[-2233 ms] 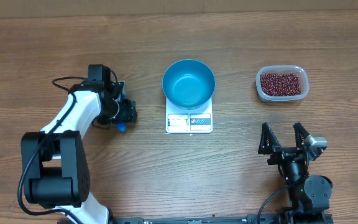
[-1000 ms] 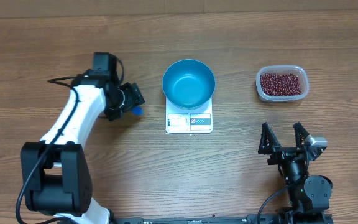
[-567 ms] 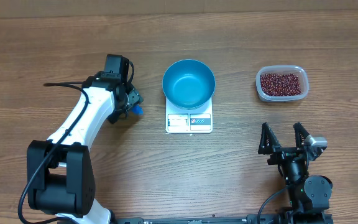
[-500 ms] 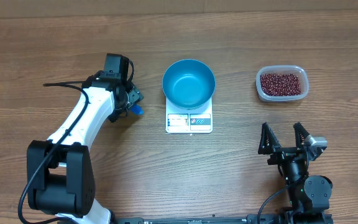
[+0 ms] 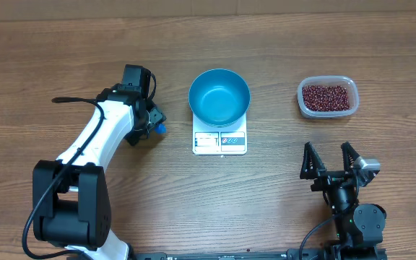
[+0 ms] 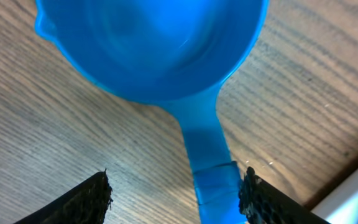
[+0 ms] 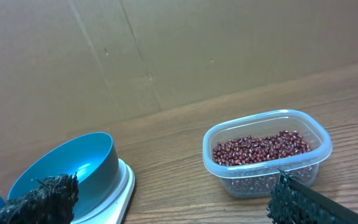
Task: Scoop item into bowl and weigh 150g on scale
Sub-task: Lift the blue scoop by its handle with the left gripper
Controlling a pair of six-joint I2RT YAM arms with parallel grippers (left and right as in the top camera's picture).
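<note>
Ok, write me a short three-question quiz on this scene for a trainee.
1. True or false: the bowl stands on the scale.
2. Where are the beans? A) in the clear tub; B) in the bowl; C) on the scale.
3. Fill in: the handle of the blue scoop lies between the open jaws of the ___ arm.

Key: 1 true; 2 A; 3 left.
</note>
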